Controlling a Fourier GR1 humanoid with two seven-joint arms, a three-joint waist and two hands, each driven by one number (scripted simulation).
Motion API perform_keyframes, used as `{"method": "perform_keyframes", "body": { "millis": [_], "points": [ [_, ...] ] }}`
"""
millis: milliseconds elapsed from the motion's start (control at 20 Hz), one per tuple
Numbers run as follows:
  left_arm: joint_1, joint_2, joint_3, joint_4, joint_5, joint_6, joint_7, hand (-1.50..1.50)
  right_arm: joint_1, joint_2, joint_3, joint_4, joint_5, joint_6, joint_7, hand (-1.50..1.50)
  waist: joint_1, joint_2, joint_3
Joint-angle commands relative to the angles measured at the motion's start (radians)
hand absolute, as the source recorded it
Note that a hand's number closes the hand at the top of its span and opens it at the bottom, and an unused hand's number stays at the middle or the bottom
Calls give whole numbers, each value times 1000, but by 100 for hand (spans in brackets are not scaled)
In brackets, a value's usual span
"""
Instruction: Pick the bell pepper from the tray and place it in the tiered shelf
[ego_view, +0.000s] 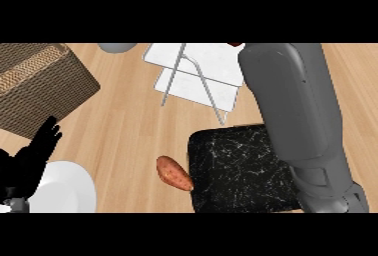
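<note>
Black left hand (33, 155), fingers straight.

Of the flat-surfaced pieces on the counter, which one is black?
The marbled black tray, low in the view under the right forearm. The tiered shelf above it is white with metal rods; the plate at lower left is white too.

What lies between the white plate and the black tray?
In the head view, a reddish-brown sweet potato lies on the wooden counter between the white plate and the black tray, right against the tray's left edge; otherwise bare wood.
</note>
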Motion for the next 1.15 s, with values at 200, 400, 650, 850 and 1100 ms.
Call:
{"method": "perform_keyframes", "body": {
  "millis": [200, 400, 650, 850, 1100],
  "points": [
    [8, -4, 13, -5, 6, -4, 9, 0, 87, -50, -34, -402, -98, 93, 67, -150, -27, -10, 1],
    [-19, -13, 16, 24, -2, 10, 11, 0, 81, -91, -64, -597, -114, 190, 213, -150, -33, -11, 0],
    [35, 2, 36, 23, 10, -18, -19, 0, 182, -214, -161, -854, -200, 407, 302, -150, -56, -18, 1],
    [60, 4, 47, -12, 6, 6, 11, 0, 220, -274, -245, -960, -325, 570, 375, -150, -83, -34, 2],
    [61, 20, 78, 28, 14, -1, -20, 0, 283, -372, -391, -1070, -523, 652, 386, -150, -102, -35, 1]
  ]
}}
